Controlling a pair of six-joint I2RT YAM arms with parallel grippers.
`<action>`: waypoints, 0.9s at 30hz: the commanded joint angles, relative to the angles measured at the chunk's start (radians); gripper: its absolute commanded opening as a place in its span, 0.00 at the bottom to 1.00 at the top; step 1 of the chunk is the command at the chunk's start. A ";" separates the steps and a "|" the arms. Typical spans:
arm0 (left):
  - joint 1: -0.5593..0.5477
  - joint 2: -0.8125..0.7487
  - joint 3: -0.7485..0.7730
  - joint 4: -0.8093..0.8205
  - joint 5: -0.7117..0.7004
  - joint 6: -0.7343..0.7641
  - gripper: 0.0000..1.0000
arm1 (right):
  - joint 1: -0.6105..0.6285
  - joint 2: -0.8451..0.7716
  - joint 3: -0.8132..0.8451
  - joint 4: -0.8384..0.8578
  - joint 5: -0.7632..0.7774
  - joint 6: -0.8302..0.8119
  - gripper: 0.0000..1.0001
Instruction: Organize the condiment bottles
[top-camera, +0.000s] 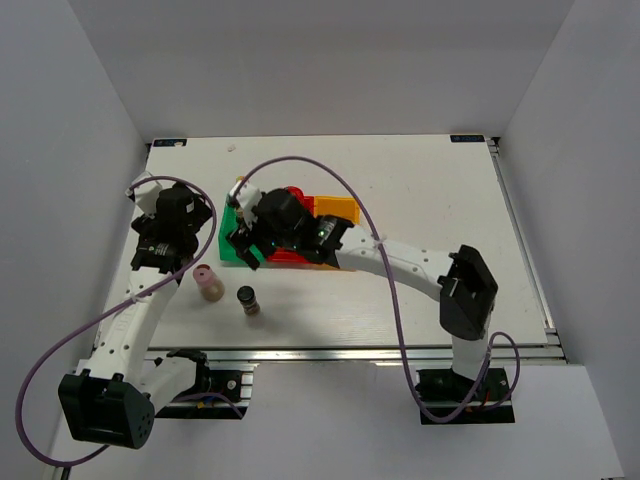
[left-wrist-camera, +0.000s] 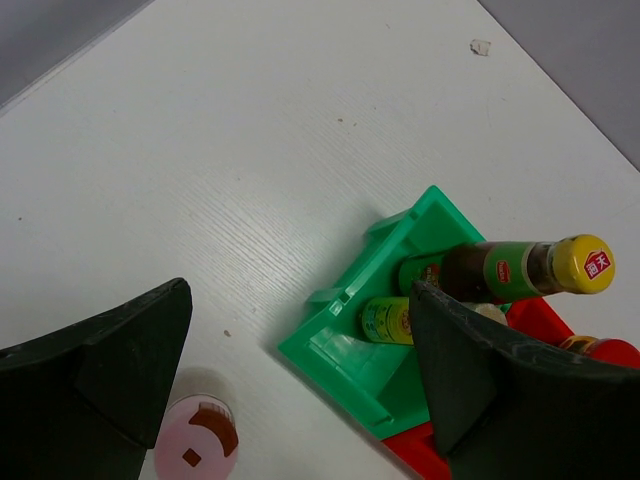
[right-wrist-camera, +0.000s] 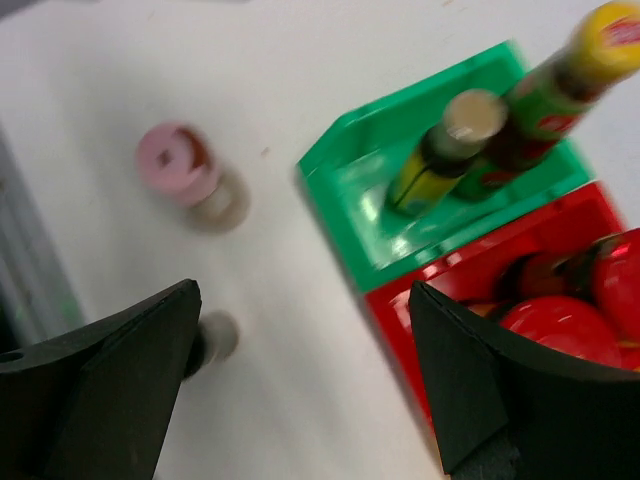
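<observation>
The tall dark yellow-capped bottle (left-wrist-camera: 530, 268) and the small yellow bottle (left-wrist-camera: 388, 320) stand in the green bin (left-wrist-camera: 345, 350). Both show in the right wrist view, the tall one (right-wrist-camera: 560, 90) beside the small one (right-wrist-camera: 440, 160). Two red-lidded jars (right-wrist-camera: 560, 322) sit in the red bin (right-wrist-camera: 470, 270). The pink shaker (top-camera: 208, 283) and the small dark shaker (top-camera: 248, 300) stand on the table in front of the bins. My left gripper (top-camera: 172, 245) is open and empty, left of the green bin and above the pink shaker (left-wrist-camera: 195, 450). My right gripper (top-camera: 258, 232) is open and empty over the bins' near-left edge.
An orange bin (top-camera: 336, 208) adjoins the red bin (top-camera: 290, 257) at the back right. The green bin (top-camera: 238, 248) is leftmost. The white table (top-camera: 420, 290) ends in a metal rail at the near edge. Grey walls surround the table. The right wrist view is blurred.
</observation>
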 joint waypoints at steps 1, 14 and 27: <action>0.008 -0.007 0.048 -0.051 0.018 -0.057 0.98 | 0.066 -0.061 -0.113 0.055 -0.091 -0.042 0.89; 0.009 -0.118 0.088 -0.390 -0.130 -0.361 0.98 | 0.137 0.172 0.026 0.155 -0.054 -0.060 0.89; 0.008 -0.166 0.066 -0.376 -0.111 -0.345 0.98 | 0.137 0.456 0.298 0.277 -0.053 -0.034 0.89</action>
